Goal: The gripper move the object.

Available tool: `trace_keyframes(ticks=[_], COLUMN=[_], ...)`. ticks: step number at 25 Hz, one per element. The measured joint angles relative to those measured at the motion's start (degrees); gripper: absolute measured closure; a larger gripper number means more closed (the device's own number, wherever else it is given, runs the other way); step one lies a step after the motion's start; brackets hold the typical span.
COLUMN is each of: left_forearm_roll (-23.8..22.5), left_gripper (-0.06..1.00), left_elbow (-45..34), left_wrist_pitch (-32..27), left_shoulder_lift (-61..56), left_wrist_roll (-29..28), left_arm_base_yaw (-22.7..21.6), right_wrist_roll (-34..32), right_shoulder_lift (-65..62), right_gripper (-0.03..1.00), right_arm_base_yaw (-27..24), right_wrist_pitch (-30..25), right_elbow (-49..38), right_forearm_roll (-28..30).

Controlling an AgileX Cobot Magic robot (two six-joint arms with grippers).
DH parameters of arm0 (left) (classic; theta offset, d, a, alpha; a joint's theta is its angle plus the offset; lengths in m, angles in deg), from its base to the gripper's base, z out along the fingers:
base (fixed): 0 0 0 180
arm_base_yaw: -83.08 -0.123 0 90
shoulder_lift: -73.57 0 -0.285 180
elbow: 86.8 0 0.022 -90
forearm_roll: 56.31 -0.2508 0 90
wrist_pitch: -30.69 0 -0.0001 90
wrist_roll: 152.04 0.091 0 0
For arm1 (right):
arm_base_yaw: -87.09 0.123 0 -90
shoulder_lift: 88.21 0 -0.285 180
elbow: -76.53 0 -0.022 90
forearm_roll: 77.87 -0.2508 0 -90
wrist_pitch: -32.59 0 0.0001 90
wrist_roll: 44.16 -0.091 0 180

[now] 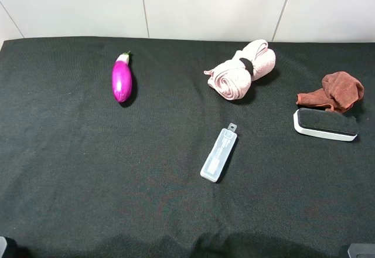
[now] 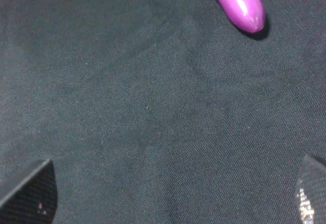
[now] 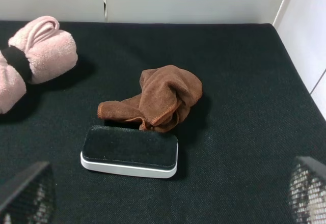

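A purple eggplant [image 1: 122, 79] lies at the far left of the black cloth; its tip shows in the left wrist view [image 2: 238, 2]. A clear plastic case [image 1: 219, 154] lies in the middle. A rolled pink towel [image 1: 242, 70] with a black band lies at the back; it also shows in the right wrist view [image 3: 31, 58]. A brown cloth [image 1: 336, 91] [image 3: 160, 98] lies beside a black-topped white eraser [image 1: 325, 124] [image 3: 130, 150] at the right. My left gripper [image 2: 175, 196] and right gripper [image 3: 168, 196] are open, empty, low over the front edge.
The black cloth [image 1: 88, 170] covers the table up to a white wall [image 1: 211, 3] at the back. Gripper fingertips show at the front corners [image 1: 7, 247] [image 1: 358, 250].
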Motion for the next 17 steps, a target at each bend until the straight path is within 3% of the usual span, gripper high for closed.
trace_keyframes(ticks=[17], left_forearm_roll=[0.00], left_gripper=[-0.05], left_elbow=[0.00], left_wrist_pitch=[0.00], left_shoulder_lift=[0.00], left_wrist_roll=[0.00], left_arm_base_yaw=[0.00], right_wrist_roll=[0.00], right_shoulder_lift=[0.00], right_gripper=[0.27], right_arm_base_yaw=[0.00], right_wrist_pitch=[0.00], right_elbow=[0.00], right_forearm_roll=[0.00])
